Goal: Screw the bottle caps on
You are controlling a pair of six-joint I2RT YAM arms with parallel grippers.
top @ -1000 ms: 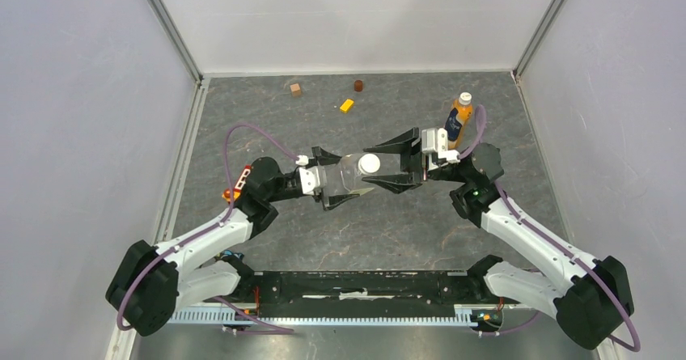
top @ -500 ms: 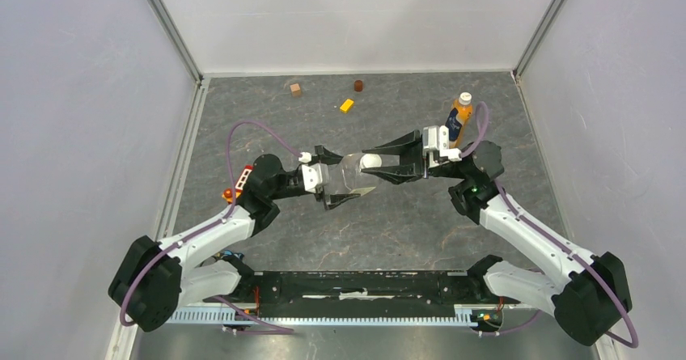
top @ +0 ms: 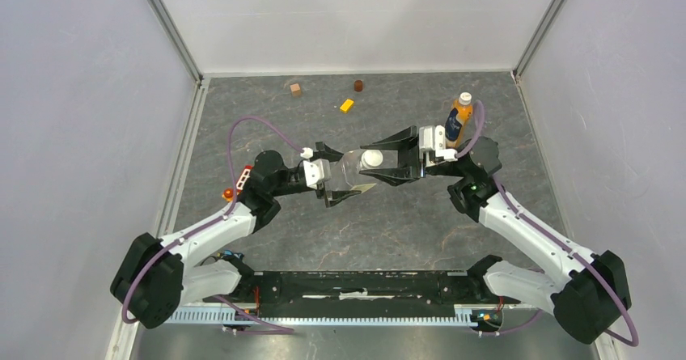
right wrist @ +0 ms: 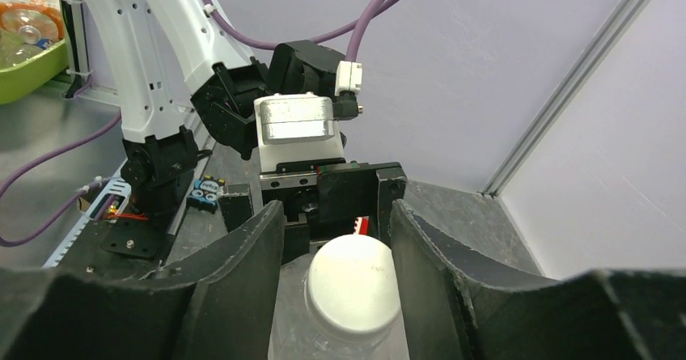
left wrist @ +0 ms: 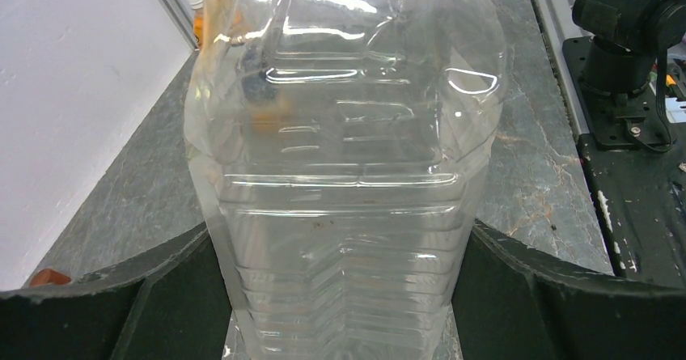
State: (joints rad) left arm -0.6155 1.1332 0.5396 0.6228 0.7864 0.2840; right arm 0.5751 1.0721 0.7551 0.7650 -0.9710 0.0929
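Across the grey tabletop (top: 380, 230) the two arms meet at the centre. The left gripper (top: 344, 175) is clamped on the body of the clear bottle (left wrist: 340, 174), holding it off the tabletop with its neck toward the right arm. The right gripper (top: 370, 164) straddles that neck. Over the last second its jaws drew in towards the white cap (right wrist: 353, 287) but have not yet closed on it: in the right wrist view they flank the cap, and a gap shows on at least one side, so it reads as open, not gripping. The left arm has shifted a little while its hold stayed the same. The narrowing suggests a bite about to be taken. The cap sits square on the neck, but whether it is fully tight cannot be told.

The orange bottle (top: 457, 121) stands upright near the far right corner, well apart from both grippers, with its own white cap (top: 464, 99) already on top. Along the far edge lie a brown cube (top: 296, 90), a dark brown cylinder (top: 358, 85) and a yellow block (top: 347, 105).
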